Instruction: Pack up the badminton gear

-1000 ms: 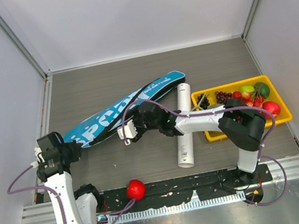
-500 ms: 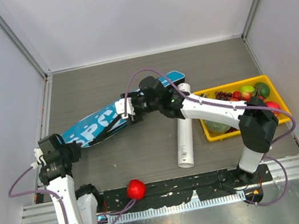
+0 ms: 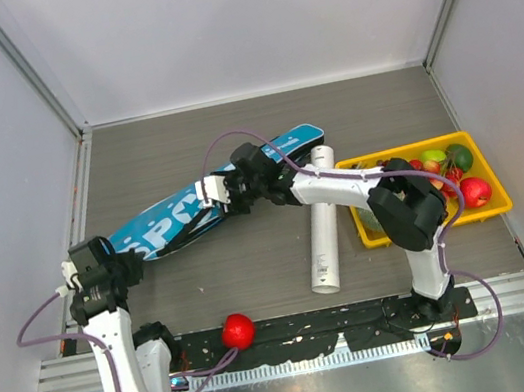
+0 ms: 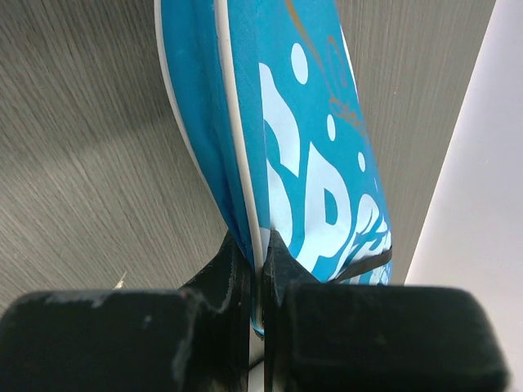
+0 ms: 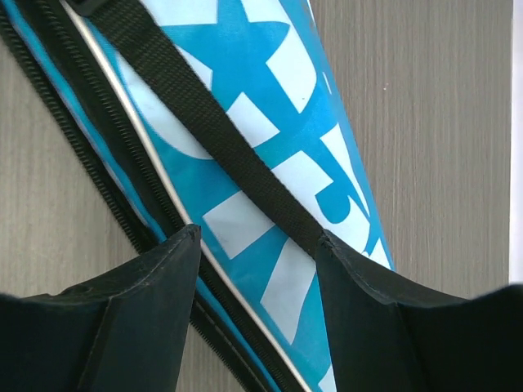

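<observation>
The left arm rose from its base at the near left corner and bent over at the elbow, its wrist low above the worktop (image 3: 256,278) near the left wall. The left pincer (image 3: 112,266) was closed to a thin slit on the near-left end of the blue racket bag (image 3: 169,217). In the left wrist view its two black fingers (image 4: 225,265) pinched the bag's white-piped edge (image 4: 245,163) between them, and the bag stood on edge and ran away from the camera.

The right arm reached far and left from its base at the near right. It crossed above the white tube (image 3: 321,231), with its forearm lying nearly level over the middle of the worktop. The right pincer (image 3: 211,193) sat over the bag's middle, by the white letters. In the right wrist view its jaws stood well apart, one finger on each side of the bag's zipped edge (image 5: 82,147) and its black strap (image 5: 229,139). They were not clamped, and I could not tell whether the fingertips touched the fabric.

The bag lay slantwise from the near left to the far middle of the worktop. Its far end was just beside the tube's far end. The tube lay near the yellow tray (image 3: 469,215) of fruit on the right. A red ball (image 3: 237,330) sat at the near edge between the arm bases.
</observation>
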You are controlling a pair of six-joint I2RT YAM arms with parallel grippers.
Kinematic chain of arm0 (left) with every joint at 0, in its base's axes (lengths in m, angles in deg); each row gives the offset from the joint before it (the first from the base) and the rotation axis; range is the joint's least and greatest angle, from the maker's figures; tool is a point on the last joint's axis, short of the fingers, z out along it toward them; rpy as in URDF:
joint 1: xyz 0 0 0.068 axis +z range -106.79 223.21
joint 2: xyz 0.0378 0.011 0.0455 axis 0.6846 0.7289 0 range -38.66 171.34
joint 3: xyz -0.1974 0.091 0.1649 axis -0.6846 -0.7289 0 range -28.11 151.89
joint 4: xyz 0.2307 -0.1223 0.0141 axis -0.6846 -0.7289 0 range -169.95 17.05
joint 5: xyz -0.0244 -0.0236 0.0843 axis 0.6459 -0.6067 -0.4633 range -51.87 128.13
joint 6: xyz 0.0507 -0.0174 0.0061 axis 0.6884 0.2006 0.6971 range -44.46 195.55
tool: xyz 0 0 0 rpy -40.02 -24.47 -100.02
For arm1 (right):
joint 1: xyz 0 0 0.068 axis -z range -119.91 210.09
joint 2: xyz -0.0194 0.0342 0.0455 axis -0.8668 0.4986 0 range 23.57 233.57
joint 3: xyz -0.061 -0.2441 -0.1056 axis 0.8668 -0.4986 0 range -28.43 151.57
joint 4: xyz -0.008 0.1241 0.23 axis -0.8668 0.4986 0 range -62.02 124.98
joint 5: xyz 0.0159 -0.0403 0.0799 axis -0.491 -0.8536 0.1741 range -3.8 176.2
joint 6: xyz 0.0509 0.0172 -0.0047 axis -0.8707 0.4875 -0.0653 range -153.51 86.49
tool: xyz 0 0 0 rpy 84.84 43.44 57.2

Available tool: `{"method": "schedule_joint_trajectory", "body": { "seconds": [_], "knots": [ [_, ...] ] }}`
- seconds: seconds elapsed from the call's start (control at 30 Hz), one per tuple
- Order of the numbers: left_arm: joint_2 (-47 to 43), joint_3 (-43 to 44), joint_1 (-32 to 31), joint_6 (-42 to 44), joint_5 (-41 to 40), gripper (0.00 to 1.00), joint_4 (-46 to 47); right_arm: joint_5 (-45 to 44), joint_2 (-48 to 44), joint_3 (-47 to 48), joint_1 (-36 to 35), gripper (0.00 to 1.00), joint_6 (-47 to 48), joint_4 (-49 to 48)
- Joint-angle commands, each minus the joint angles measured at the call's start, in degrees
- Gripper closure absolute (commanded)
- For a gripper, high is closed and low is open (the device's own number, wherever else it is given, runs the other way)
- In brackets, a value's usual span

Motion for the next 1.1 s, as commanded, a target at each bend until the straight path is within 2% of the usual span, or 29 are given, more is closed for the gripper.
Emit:
{"method": "schedule_joint_trajectory", "body": {
  "seconds": [0.0,0.4,0.47,0.53,0.57,0.63,0.77,0.93,1.07],
  "knots": [
    [-0.81,-0.13,0.26,1.78,0.39,1.0,3.06,-3.18,1.84,3.7,-0.2,0.38,0.18,-7.29],
    [-2.3,0.13,0.17,1.78,2.15,1.0,1.57,-11.87,9.22,7.13,-3.01,0.53,-1.49,-20.83],
    [-2.56,-0.04,0.17,1.95,2.24,1.0,1.39,-13.19,10.45,8.53,-3.19,0.6,-2.8,-22.59],
    [-2.56,-0.83,0.17,2.04,2.24,1.0,1.65,-14.78,11.07,9.33,-3.36,0.75,-4.56,-24.96],
    [-2.74,-1.27,0.17,2.04,2.24,1.0,1.74,-15.13,11.16,9.5,-3.37,0.87,-5.7,-26.62],
    [-2.48,-2.32,0.17,2.04,2.24,1.0,2.62,-14.87,10.2,9.51,-3.98,0.95,-7.81,-28.39],
    [-1.07,-2.94,0.17,2.13,2.68,1.0,3.85,-12.06,6.6,6.79,-5.12,0.95,-9.92,-33.21],
    [-0.01,-3.12,0.17,2.39,2.24,1.0,4.73,-11.45,4.83,8.27,-5.21,0.95,-13.36,-33.85],
    [0.25,-3.29,0.17,2.65,1.89,1.0,5.17,-10.22,3.26,5.22,-5.3,0.95,-17.13,-41.11]
  ]
}}
